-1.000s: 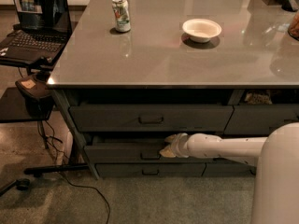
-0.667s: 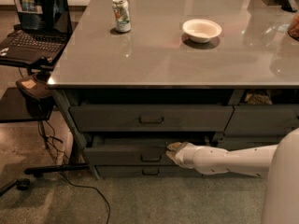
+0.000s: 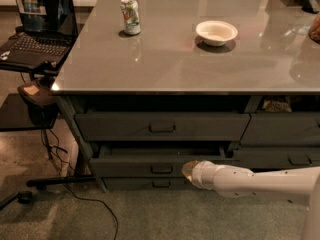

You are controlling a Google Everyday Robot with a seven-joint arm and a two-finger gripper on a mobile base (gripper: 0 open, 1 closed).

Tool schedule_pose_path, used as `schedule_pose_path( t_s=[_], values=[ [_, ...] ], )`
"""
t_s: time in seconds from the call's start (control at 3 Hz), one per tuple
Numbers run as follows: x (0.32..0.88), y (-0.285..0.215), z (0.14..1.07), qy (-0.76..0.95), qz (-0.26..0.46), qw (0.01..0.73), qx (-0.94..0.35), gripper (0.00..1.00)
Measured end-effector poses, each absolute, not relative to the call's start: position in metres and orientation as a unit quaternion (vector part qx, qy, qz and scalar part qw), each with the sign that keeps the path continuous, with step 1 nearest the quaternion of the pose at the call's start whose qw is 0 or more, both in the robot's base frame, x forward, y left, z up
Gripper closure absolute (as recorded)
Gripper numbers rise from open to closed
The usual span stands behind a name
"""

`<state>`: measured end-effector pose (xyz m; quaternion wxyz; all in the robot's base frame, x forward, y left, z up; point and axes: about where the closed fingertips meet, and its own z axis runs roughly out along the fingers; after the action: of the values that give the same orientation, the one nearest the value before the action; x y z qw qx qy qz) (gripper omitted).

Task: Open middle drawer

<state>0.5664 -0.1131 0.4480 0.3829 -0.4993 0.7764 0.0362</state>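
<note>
Though the label on the can [image 3: 130,16] atop the bench [image 3: 165,69] is unreadable, the middle drawer [image 3: 130,167] juts well past its neighbours, with open carpet before it. The tool [image 3: 189,170] sits just right of its pull; I cannot tell its grip.

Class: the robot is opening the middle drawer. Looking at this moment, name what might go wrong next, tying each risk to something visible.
1. The hand sits at the front of the middle drawer, right of its centre pull; an off-centre pull might skew the wide drawer and jam it.
2. The drawer is clearly out, so a slip would likely leave it only partly open.
3. The bottom drawer lies just below; a low hand might catch it instead.
</note>
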Motion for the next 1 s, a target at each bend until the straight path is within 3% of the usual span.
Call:
schedule_pose_path(
  t_s=[0.33,1.0],
  values=[
    [0.5643,-0.1175,0.4486,0.778,0.035,0.385,-0.496,0.82],
    [0.5643,-0.1174,0.4486,0.778,0.036,0.385,-0.496,0.35]
  ],
)
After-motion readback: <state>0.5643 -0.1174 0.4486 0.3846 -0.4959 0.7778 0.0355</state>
